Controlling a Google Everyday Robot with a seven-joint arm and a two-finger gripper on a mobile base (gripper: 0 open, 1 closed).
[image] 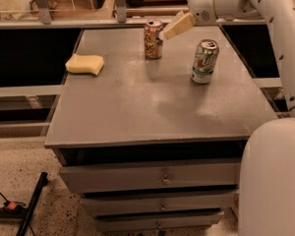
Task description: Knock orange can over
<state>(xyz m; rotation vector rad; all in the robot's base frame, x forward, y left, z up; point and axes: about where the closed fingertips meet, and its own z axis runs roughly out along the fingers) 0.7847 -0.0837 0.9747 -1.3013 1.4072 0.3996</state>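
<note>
The orange can [153, 39] stands upright near the far edge of the grey table [137, 107], with an orange-brown mottled label and a silver rim. My gripper [173, 28] comes in from the upper right, its cream-coloured fingers pointing left and down, with the tip right beside the can's upper right side. A green-and-white can [204, 61] with a red mark stands upright to the right, nearer to me.
A yellow sponge [84, 64] lies at the table's left edge. My white arm [280, 43] runs down the right side, and the white base [273, 176] fills the lower right. The table has drawers below. A black stick lies on the floor at lower left.
</note>
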